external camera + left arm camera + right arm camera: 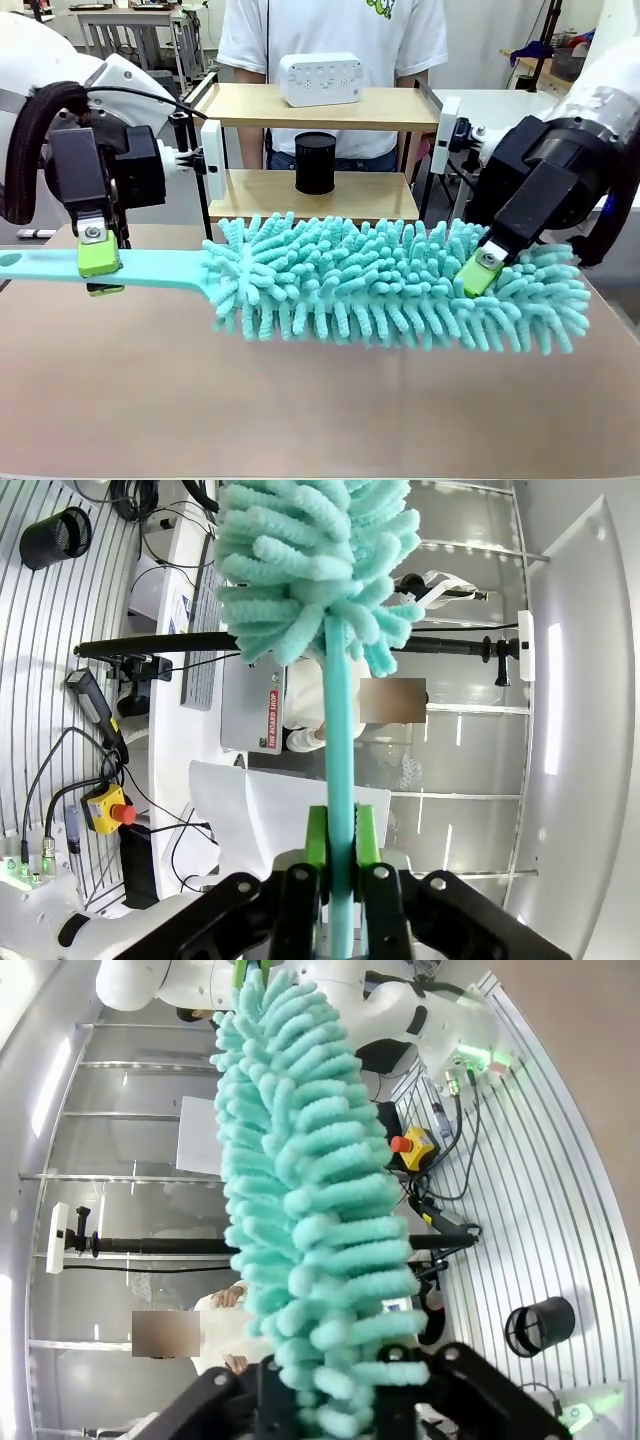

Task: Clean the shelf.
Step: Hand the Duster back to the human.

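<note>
Front view: we see our left gripper (99, 270) clamped on the flat handle of a teal duster (400, 285), our right gripper (478, 272) buried in its fluffy head (whether those jaws grip, we cannot tell). Behind the duster stands the shelf (315, 192), a white box (320, 78) on its top board, a black cup (315, 162) on the lower one, a person (330, 30) beyond.

left claw (99, 272): clamped on duster (400, 280) handle, left of shelf (310, 150) | right claw (478, 272): closing in duster head, shelf's right
</note>
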